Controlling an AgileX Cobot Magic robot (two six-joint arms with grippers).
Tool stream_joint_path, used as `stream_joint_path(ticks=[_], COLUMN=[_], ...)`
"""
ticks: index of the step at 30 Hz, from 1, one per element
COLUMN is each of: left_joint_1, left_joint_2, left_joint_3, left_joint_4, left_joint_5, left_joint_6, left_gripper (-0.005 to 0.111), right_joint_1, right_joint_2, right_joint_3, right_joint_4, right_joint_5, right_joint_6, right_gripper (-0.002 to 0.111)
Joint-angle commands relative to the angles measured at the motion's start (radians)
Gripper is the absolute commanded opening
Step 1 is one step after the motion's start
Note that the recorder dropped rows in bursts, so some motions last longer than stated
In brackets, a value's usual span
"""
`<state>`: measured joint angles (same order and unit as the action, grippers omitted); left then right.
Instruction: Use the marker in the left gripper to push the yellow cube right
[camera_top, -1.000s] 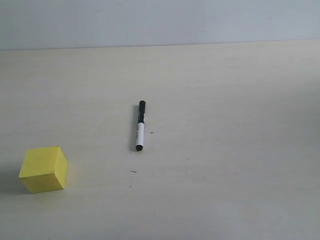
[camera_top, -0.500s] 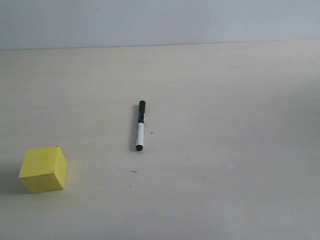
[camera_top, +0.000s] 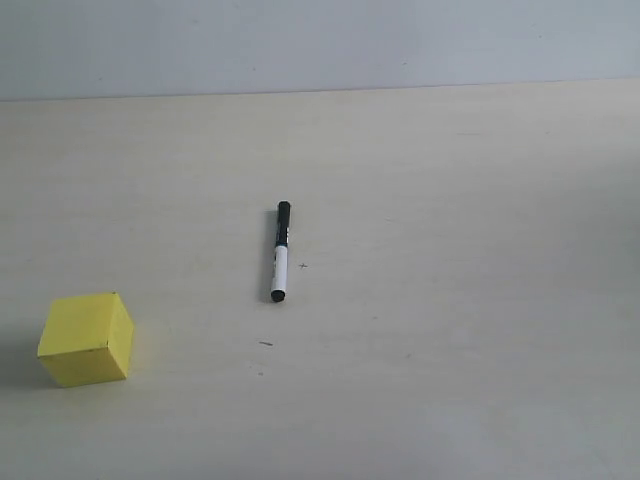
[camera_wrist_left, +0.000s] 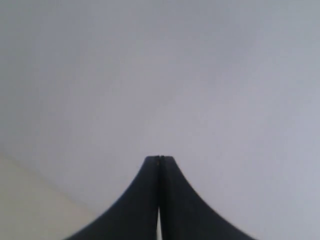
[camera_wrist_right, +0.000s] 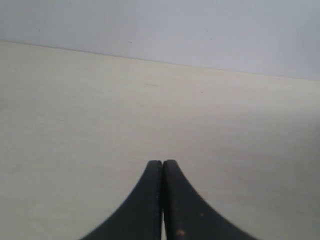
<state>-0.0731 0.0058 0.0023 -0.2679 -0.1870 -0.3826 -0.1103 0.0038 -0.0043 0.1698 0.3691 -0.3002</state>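
The marker (camera_top: 280, 252) lies flat on the pale table (camera_top: 450, 300) near the middle, black cap pointing away, held by nothing. The yellow cube (camera_top: 87, 338) sits at the near left, well apart from the marker. Neither arm shows in the exterior view. In the left wrist view my left gripper (camera_wrist_left: 160, 158) is shut with nothing between its fingers, facing a grey wall. In the right wrist view my right gripper (camera_wrist_right: 162, 162) is shut and empty above bare table.
A grey wall (camera_top: 320, 45) runs along the far edge of the table. A few small dark specks (camera_top: 266, 343) mark the tabletop near the marker.
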Motion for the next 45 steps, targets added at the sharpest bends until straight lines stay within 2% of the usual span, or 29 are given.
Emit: stream_joint_path(ticks=[1, 4, 9, 12, 13, 15, 18, 20, 24, 26, 30, 33, 35, 38, 42, 45], left_joint_1=[-0.006, -0.006, -0.006, -0.006, -0.006, -0.006, -0.023, -0.061, -0.183, -0.269, -0.445, -0.538, -0.573, -0.622, -0.635, -0.635], left_joint_2=[0.031, 0.172, 0.559, 0.801, 0.904, 1.034, 1.243, 1.341, 1.484, 1.539, 1.647, 1.743, 1.802, 1.939, 2.035, 2.081], left_joint_3=[-0.122, -0.329, -0.747, -0.988, -1.083, -1.191, -1.337, -1.396, -1.423, -1.423, -1.424, -1.441, -1.473, -1.601, -1.670, -1.672], left_joint_4=[0.031, 0.055, 0.136, 0.153, 0.153, 0.153, 0.133, 0.129, 0.144, 0.182, 0.363, 0.492, 0.496, 0.422, 0.361, 0.303], left_joint_5=[-0.370, -0.311, 0.039, 0.399, 0.570, 0.800, 1.090, 1.200, 1.230, 1.225, 1.221, 1.227, 1.244, 1.337, 1.380, 1.335], left_joint_6=[-0.044, 0.012, 0.118, 0.174, 0.196, 0.231, 0.284, 0.311, 0.345, 0.317, 0.178, 0.054, 0.037, 0.036, 0.005, -0.020], left_gripper=[0.000, 0.000, 0.000, 0.000, 0.000, 0.000, 0.000, 0.000, 0.000, 0.000, 0.000, 0.000, 0.000, 0.000, 0.000, 0.000], right_joint_1=[-0.005, -0.005, -0.005, -0.005, -0.005, -0.005, -0.005, -0.005, -0.005, -0.005, -0.005, -0.005, -0.005, -0.005, -0.005, -0.005], right_joint_2=[-0.004, -0.004, -0.004, -0.004, -0.004, -0.004, -0.004, -0.004, -0.004, -0.004, -0.004, -0.004, -0.004, -0.004, -0.004, -0.004], right_joint_3=[0.004, 0.004, 0.004, 0.004, 0.004, 0.004, 0.004, 0.004, 0.004, 0.004, 0.004, 0.004, 0.004, 0.004, 0.004, 0.004], right_joint_4=[0.007, 0.007, 0.007, 0.007, 0.007, 0.007, 0.007, 0.007, 0.007, 0.007, 0.007, 0.007, 0.007, 0.007, 0.007, 0.007], right_joint_5=[-0.012, -0.012, -0.012, -0.012, -0.012, -0.012, -0.012, -0.012, -0.012, -0.012, -0.012, -0.012, -0.012, -0.012, -0.012, -0.012], right_joint_6=[-0.002, -0.002, -0.002, -0.002, -0.002, -0.002, -0.002, -0.002, -0.002, -0.002, -0.002, -0.002, -0.002, -0.002, -0.002, -0.002], right_gripper=[0.000, 0.000, 0.000, 0.000, 0.000, 0.000, 0.000, 0.000, 0.000, 0.000, 0.000, 0.000, 0.000, 0.000, 0.000, 0.000])
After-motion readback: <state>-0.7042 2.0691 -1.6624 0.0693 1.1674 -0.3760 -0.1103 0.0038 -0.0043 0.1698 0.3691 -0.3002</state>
